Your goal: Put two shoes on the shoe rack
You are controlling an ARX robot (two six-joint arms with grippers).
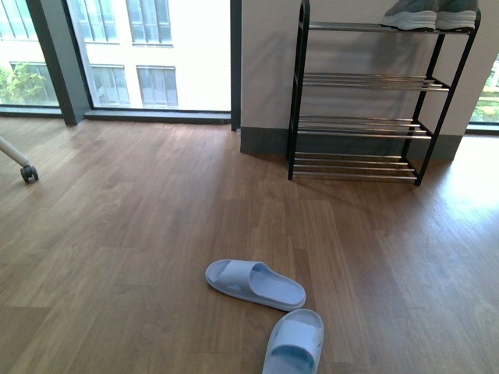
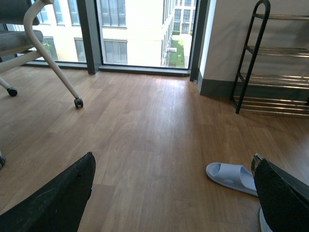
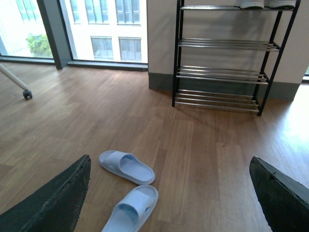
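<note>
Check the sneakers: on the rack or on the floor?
On the rack. Both sneakers sit side by side on its top shelf; only two blue slippers lie on the floor.

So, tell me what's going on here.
The pair of grey knit sneakers with white soles sits on the top shelf of the black-framed, chrome-rod shoe rack. A pair of pale blue slide sandals lies on the wooden floor, nearer the robot. The left gripper and right gripper are both open, holding nothing.
</note>
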